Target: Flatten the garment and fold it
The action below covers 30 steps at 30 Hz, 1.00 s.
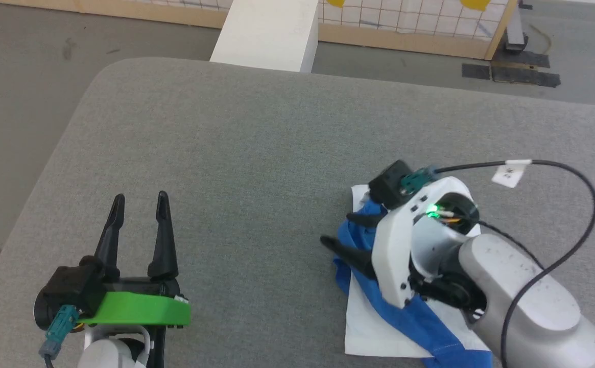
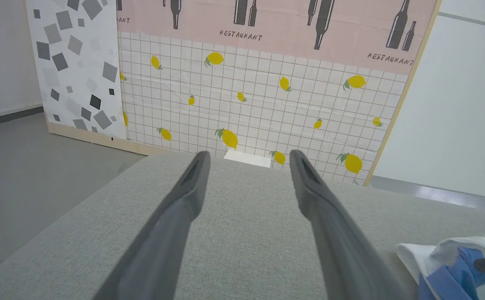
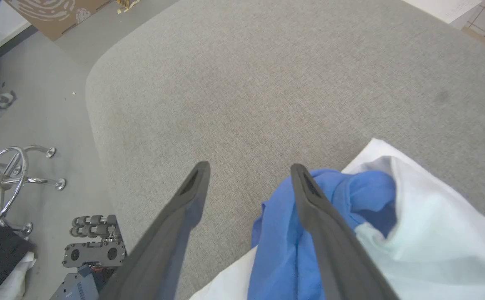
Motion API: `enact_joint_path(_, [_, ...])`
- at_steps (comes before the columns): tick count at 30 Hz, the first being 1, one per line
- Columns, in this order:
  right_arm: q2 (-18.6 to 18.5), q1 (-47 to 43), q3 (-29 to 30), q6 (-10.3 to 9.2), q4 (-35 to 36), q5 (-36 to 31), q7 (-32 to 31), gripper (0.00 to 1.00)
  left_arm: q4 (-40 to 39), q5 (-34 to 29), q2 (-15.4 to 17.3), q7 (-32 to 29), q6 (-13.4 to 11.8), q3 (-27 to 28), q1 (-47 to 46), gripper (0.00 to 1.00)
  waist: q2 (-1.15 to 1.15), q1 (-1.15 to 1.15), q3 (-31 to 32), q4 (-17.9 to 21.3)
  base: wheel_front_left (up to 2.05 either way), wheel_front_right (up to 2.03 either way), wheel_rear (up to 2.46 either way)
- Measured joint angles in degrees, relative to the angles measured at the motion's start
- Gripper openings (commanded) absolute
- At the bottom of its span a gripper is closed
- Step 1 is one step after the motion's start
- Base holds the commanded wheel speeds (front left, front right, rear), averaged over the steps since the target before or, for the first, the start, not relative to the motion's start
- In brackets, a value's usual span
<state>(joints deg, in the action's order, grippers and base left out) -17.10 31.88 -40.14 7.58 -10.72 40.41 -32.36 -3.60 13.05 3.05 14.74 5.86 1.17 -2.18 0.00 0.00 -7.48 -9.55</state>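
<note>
My left pincer (image 1: 141,196) hovers wide open and empty over the near left part of the grey table (image 1: 236,153), well apart from the T-shirt (image 1: 366,317). The T-shirt lies bunched at the table's near right, white cloth underneath and a crumpled blue sleeve (image 1: 414,319) on top. My right pincer (image 1: 337,228) is right at its edge, spread wide with nothing gripped. In the right wrist view one finger (image 3: 321,225) crosses the blue sleeve; whether it touches, I cannot tell.
</note>
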Motion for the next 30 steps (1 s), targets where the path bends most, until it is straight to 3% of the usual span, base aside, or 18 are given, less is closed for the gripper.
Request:
enact_joint_path(5, [-0.37,-0.13,6.51,-0.01,0.99,-1.60,4.45,1.00,-0.10,-1.07,0.00,0.00,0.13,0.40,0.70,1.00,0.00,0.00,1.29,1.04,0.00,0.00,0.00])
enact_joint_path(10, [-1.54,-3.85,17.17,-0.01,2.18,-8.56,6.49,1.00,-0.38,-1.49,-0.01,0.00,0.12,1.15,1.30,1.00,0.00,0.00,2.19,3.05,0.00,0.00,0.00])
enact_joint_path(17, [0.83,-13.44,29.21,-0.01,3.18,-19.74,1.44,1.00,-0.65,-2.36,-0.02,0.01,0.10,1.29,1.31,1.00,0.00,0.00,2.13,5.79,0.00,0.00,0.00])
enact_joint_path(30, [8.26,-17.69,31.83,-0.01,-0.79,-27.91,-6.98,1.00,-0.63,-3.49,-0.02,0.00,-0.57,-0.57,0.10,1.00,0.00,0.00,-2.64,5.81,0.00,0.00,0.00])
